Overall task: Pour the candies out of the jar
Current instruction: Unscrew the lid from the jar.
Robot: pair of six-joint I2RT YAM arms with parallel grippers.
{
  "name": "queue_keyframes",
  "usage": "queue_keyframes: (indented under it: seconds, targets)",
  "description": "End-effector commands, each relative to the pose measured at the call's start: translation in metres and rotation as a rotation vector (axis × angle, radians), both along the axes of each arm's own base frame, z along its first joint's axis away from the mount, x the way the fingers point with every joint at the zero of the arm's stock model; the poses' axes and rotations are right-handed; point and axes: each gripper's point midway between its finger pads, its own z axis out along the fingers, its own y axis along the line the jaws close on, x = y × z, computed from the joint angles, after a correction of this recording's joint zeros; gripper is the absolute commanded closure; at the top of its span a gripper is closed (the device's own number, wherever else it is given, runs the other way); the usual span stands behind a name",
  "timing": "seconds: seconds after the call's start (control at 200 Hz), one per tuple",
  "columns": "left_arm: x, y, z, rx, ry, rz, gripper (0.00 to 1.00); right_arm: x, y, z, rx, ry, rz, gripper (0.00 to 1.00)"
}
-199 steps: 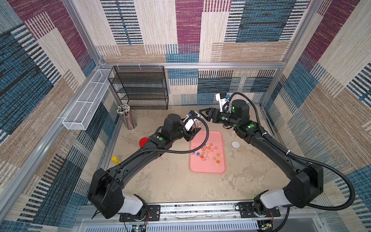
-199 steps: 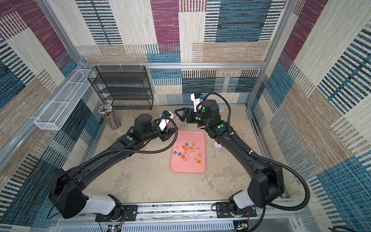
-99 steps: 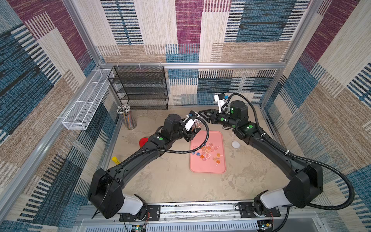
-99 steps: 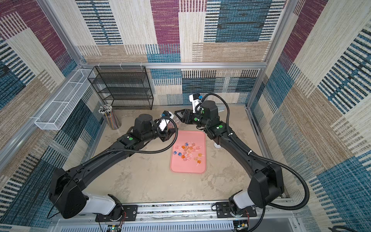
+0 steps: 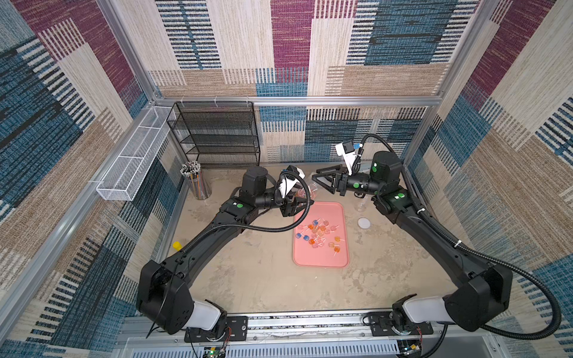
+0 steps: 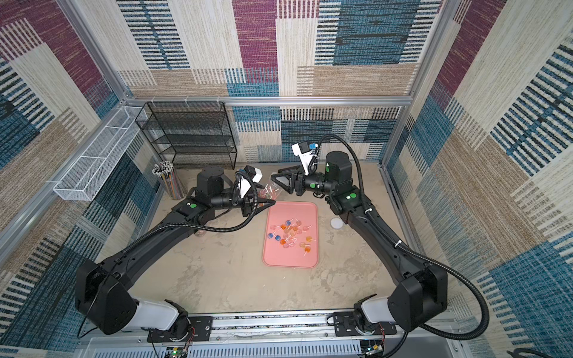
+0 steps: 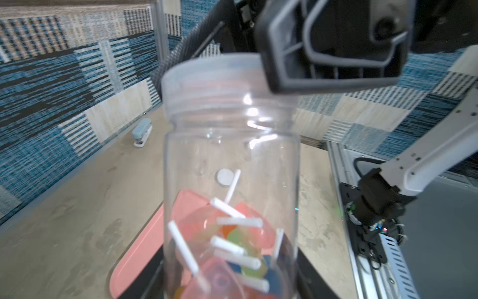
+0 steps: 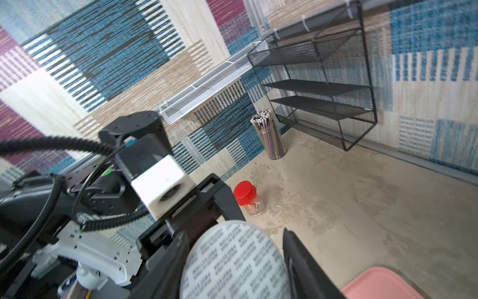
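The candies (image 7: 232, 238) sit at the base end of the clear jar (image 7: 230, 155), which the left gripper (image 5: 296, 203) clamps by its body near the far rim of the pink tray (image 5: 319, 258), ready for tipping there. The right gripper (image 8: 235, 233) seems pressed on both sides of the lid (image 7: 214, 75), though blur hides the contact, presumably to twist it off. The pencil cup (image 5: 197, 183) and black shelf (image 5: 217, 136) stand well apart, leaving room.

Base of jar (image 7: 230, 155) out of frame
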Motion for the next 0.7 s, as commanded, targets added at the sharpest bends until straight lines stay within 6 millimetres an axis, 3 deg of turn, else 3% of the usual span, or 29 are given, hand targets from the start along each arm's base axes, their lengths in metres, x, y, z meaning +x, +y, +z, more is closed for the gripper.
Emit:
queue_keyframes:
  seconds: [0.0,0.281,0.696]
  targets:
    - [-0.021,-0.004,0.016,-0.061,0.004,-0.121,1.0,-0.023,-0.002,0.006,-0.016,-0.126,0.106,0.63]
    - [-0.023,-0.007,0.015,-0.073,0.036,-0.15,1.0,-0.016,-0.007,0.009,0.005,-0.135,0.079,0.62]
    - [-0.011,-0.006,-0.006,-0.006,0.065,-0.093,1.0,-0.006,-0.014,0.025,-0.015,-0.145,0.032,0.62]
